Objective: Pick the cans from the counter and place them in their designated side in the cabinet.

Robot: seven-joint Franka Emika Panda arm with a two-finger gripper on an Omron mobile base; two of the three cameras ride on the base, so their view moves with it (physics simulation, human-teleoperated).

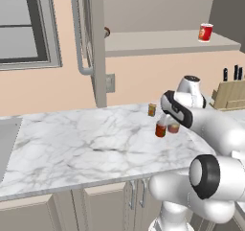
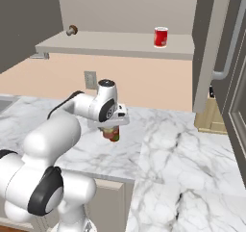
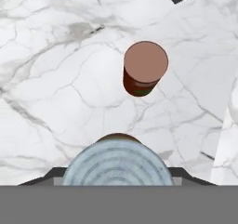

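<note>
Two cans are close together, toward the counter's right part in the left base view: the dark red can (image 1: pixel 161 129) standing on the counter on the left and, just beside it on the right, the shorter can (image 1: pixel 173 128), which is held in the air by the robot's hand. From the hand camera, the gripper (image 3: pixel 116 174) is closed on the shorter can, whose pale ringed top rises between the two dark tips, while the dark red can stands upright a little beyond it on the marble. A small brown box (image 1: pixel 151 109) sits farther back near the wall. Above, the cabinet (image 1: pixel 162 42) has its door swung open on the left, and a bright red can (image 1: pixel 205 32) rests at the right of its shelf.
</note>
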